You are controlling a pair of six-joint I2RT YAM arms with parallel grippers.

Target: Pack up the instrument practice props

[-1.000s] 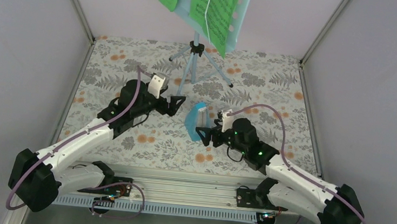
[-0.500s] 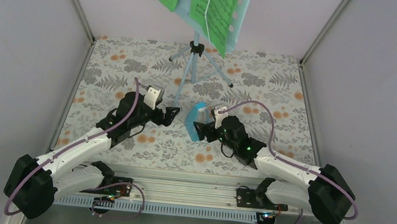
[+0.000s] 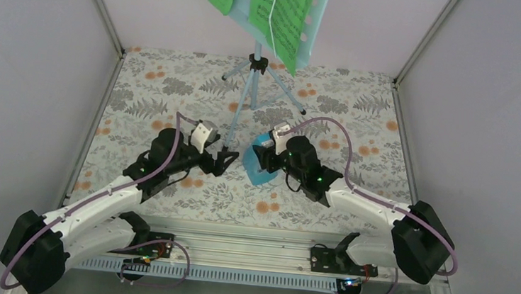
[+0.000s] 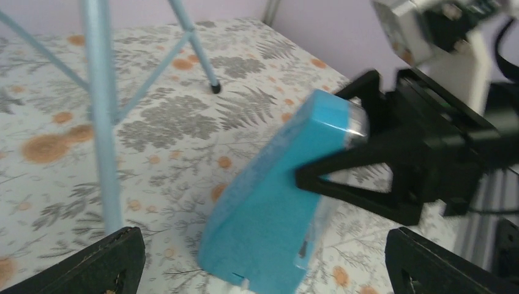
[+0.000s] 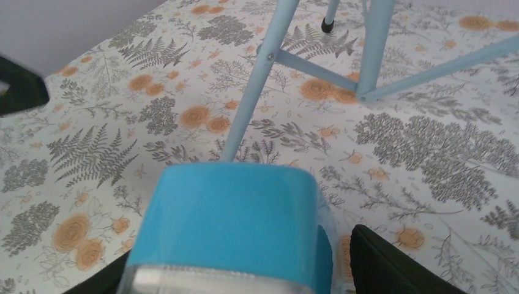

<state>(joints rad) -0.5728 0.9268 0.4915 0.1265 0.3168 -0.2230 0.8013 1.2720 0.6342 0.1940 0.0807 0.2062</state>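
The small blue metronome (image 3: 255,163) stands on the floral table, a little in front of the pale blue music stand (image 3: 252,82). Bright green sheet-music pages (image 3: 284,10) hang on the stand's desk. My right gripper (image 3: 264,156) is open and straddles the metronome's top (image 5: 232,214), one finger on each side, with a gap showing at the right finger (image 5: 382,263). My left gripper (image 3: 226,160) is open wide just left of the metronome (image 4: 275,202), which sits between its fingertips in the left wrist view. The right gripper's finger (image 4: 349,177) lies beside the metronome's blue side.
The stand's tripod legs (image 4: 101,122) spread over the table behind the metronome, one leg (image 5: 257,86) coming close to it. Grey walls enclose the table on the left, the right and the back. A metal rail (image 3: 249,242) runs along the near edge.
My right gripper has moved forward and left until its fingers sit around the metronome. My left gripper has drawn back and lowered, still pointing at the metronome.
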